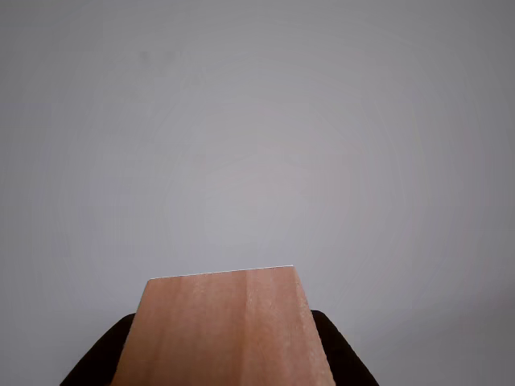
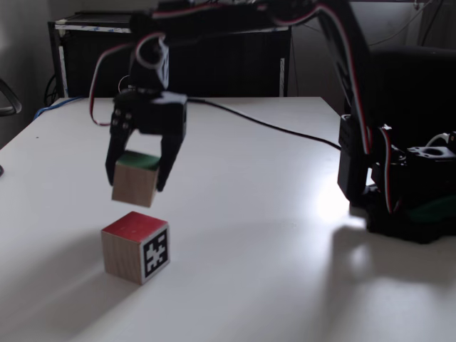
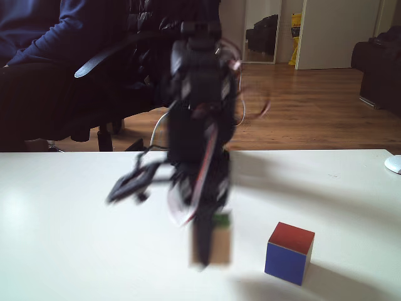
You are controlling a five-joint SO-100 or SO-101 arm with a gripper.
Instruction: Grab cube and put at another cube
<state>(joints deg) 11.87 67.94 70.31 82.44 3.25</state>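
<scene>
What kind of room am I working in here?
Likely a home room, not a lab: a white table, a wood floor behind it, and an office chair with a seated person.

Two fixed views face the table (image 2: 271,235) from adjacent sides; another rides close.

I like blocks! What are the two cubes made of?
The cube held in the pincer looks like plain, unvarnished wood: pale brown with fine grain lines, and a green painted top. The other cube on the white table also looks wooden, with a matte red top and a black-and-white marker, perhaps a sticker.
</scene>
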